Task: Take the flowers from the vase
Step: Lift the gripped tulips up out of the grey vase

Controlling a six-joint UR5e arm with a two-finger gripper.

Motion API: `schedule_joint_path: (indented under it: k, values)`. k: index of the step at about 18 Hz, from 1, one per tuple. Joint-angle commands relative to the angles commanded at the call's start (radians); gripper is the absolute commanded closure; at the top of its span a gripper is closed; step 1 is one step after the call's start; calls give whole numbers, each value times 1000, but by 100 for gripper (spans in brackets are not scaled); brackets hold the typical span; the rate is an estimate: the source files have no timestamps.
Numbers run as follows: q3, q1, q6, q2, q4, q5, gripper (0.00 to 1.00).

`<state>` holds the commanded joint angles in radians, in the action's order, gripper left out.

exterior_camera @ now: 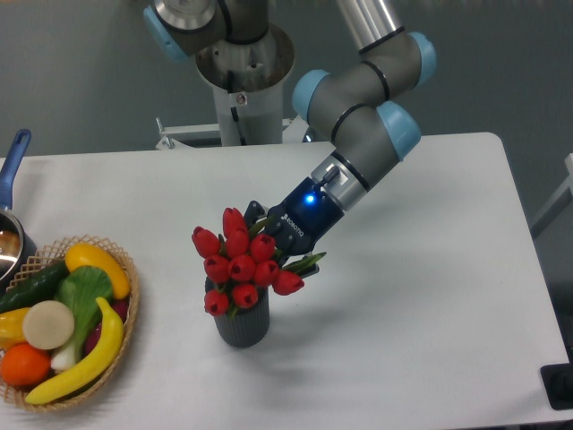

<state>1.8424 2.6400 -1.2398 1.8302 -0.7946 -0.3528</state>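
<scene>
The flowers (240,265), a bunch of red tulip buds with green leaves, stand with their stems still inside the vase (242,326), a short dark grey ribbed cylinder at the table's middle front. My gripper (279,251) reaches in from the upper right, pressed against the back of the bunch. It is shut on the flowers just under the buds, and the buds hide most of its fingers. One green leaf (305,262) sticks out to the right beneath the gripper.
A wicker basket (125,331) of fruit and vegetables sits at the front left. Behind it, at the left edge, is a metal pot with a blue handle (12,159). The arm's base (243,98) stands at the back centre.
</scene>
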Motion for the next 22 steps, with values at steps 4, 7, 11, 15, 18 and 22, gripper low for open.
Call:
schedule_joint_path:
  k: [4,7,11,15,18,22]
  values:
    - [-48,2,103,-23,0,2,57]
    - [-81,11,175,-38,0,2,57]
    - [-140,12,282,-61,0,2,57]
    - [-230,43,388,-71,0,0,57]
    - [-287,107,410,-68,-3,-18,57]
    - [-290,218,399,-68,-5,-70,57]
